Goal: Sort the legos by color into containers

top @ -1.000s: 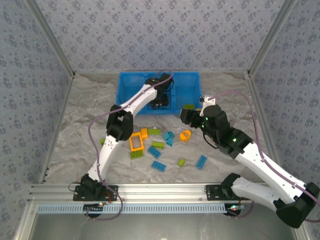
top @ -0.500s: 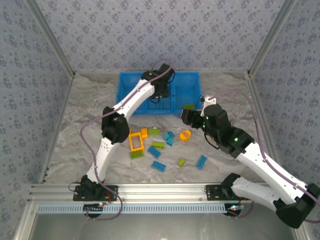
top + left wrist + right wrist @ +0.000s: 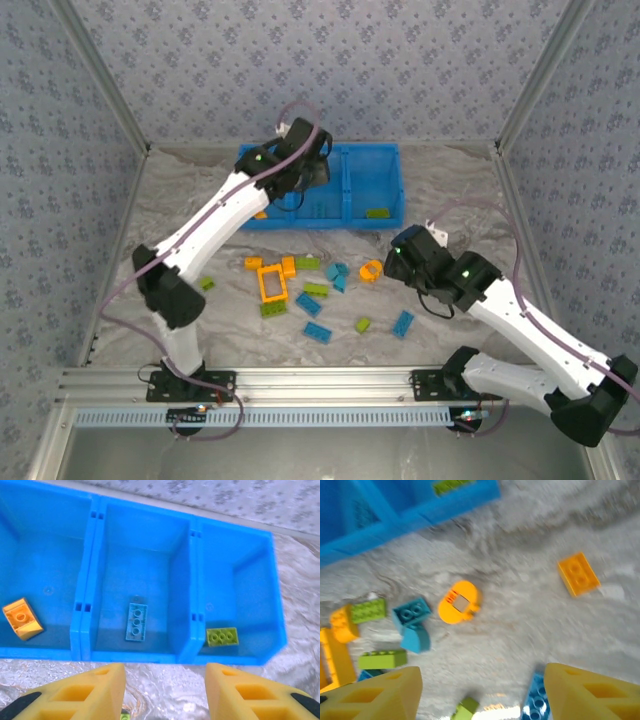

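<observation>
The containers are three compartments of one long blue bin [image 3: 345, 160] [image 3: 185, 600]. The left one holds an orange brick [image 3: 22, 619], the middle a blue plate [image 3: 136, 621], the right a lime brick [image 3: 222, 636]. My left gripper [image 3: 305, 180] [image 3: 165, 690] hangs open and empty above the bin's front edge. Loose legos lie in front: an orange frame [image 3: 272, 284], an orange round piece [image 3: 371, 270] [image 3: 460, 601], teal bricks [image 3: 412, 612], lime bricks [image 3: 368, 611] and a blue plate [image 3: 403, 323] [image 3: 537, 700]. My right gripper [image 3: 395, 262] [image 3: 482, 695] is open over them, holding nothing.
An orange brick [image 3: 578, 573] lies apart on the right, beyond the round piece. A small lime brick [image 3: 205, 283] sits alone at the left by the left arm's elbow. Patterned walls close in the crinkled grey table [image 3: 180, 210] on three sides.
My left gripper has risen from the middle compartment, its elbow swinging out left. My right gripper has moved from near the bin's right compartment down toward the loose bricks.
</observation>
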Robot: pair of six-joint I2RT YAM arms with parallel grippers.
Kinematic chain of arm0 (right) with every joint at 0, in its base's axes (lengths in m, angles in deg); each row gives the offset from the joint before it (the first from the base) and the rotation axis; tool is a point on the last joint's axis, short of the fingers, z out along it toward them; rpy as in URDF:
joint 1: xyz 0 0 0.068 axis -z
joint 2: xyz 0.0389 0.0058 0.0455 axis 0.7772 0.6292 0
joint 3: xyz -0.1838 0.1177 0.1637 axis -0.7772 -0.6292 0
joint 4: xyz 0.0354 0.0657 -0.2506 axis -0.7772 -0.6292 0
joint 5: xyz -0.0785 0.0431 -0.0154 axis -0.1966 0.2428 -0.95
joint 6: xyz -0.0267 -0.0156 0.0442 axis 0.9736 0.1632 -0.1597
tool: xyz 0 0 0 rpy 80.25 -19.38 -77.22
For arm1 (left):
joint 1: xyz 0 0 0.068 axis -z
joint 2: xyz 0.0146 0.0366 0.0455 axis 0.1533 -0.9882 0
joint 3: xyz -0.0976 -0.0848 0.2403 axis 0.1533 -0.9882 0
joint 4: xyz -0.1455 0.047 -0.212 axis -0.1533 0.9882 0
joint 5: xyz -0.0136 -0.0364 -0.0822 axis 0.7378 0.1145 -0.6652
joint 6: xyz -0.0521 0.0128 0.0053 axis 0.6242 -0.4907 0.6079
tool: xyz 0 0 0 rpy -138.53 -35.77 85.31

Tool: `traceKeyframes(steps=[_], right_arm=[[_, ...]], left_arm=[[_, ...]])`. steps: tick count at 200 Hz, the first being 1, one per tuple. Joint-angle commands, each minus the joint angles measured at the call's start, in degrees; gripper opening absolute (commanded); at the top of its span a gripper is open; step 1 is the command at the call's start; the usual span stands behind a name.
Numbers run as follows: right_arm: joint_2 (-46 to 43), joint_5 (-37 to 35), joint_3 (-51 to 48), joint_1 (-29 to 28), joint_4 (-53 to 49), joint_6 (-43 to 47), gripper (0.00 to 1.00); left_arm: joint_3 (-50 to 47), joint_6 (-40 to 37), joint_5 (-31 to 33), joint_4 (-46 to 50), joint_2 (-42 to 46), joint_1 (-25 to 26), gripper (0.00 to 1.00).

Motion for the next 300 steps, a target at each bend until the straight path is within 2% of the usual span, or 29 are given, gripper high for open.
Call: traceKeyframes(steps=[1,29,50,66,96,132,171,199,219,236,259,276,300], right_arm=[[-0.1,3.2,-5.0,-0.2,-6.7,-10.6,0.73],[0.2,11.9,-15.9,1.8,1.3,-13.0,0.73],[1.2,15.1,-21.8,2.7,6.5,-14.1,0.73],[2.2,17.0,-24.7,4.1,10.3,-13.6,0.73],[3.4,18.4,-26.5,5.4,15.1,-11.3,0.71],[4.5,18.5,-26.9,6.8,15.5,-9.5,0.68],[8.4,21.0,-28.3,7.7,18.3,-9.4,0.60],[7.5,19.1,-27.5,7.4,17.2,-9.2,0.41],[5.4,13.8,-22.4,4.6,14.6,-5.9,0.32],[8.1,8.7,-12.7,0.2,14.5,1.8,0.32],[20.2,4.1,4.1,-1.9,13.2,11.0,0.32],[29.9,3.8,14.9,-0.4,16.1,16.5,0.32],[43.5,5.0,29.8,1.8,18.3,23.0,0.31]], left_arm=[[-10.3,-5.9,-1.8,-9.6,9.9,3.3,0.47],[-31.1,-8.2,-8.1,-23.9,24.4,7.1,0.49],[-42.9,-10.5,-14.9,-30.9,33.4,9.8,0.49],[-50.0,-10.4,-18.8,-32.4,39.0,11.6,0.50],[-59.7,-7.1,-18.6,-30.3,48.2,14.5,0.51],[-64.6,-3.7,-16.6,-27.6,54.8,15.4,0.51],[-63.7,-4.2,-16.1,-27.1,54.8,15.4,0.51],[-62.4,-4.7,-15.2,-26.9,54.6,15.4,0.51],[-62.1,-4.3,-12.8,-26.4,55.8,15.6,0.51],[-61.8,-4.1,-9.5,-25.6,57.2,15.9,0.51],[-61.1,-3.5,-3.5,-23.7,58.2,16.0,0.50],[-61.0,-2.7,0.4,-23.1,58.6,16.0,0.50],[-61.1,-2.1,2.4,-23.6,58.4,16.0,0.50]])
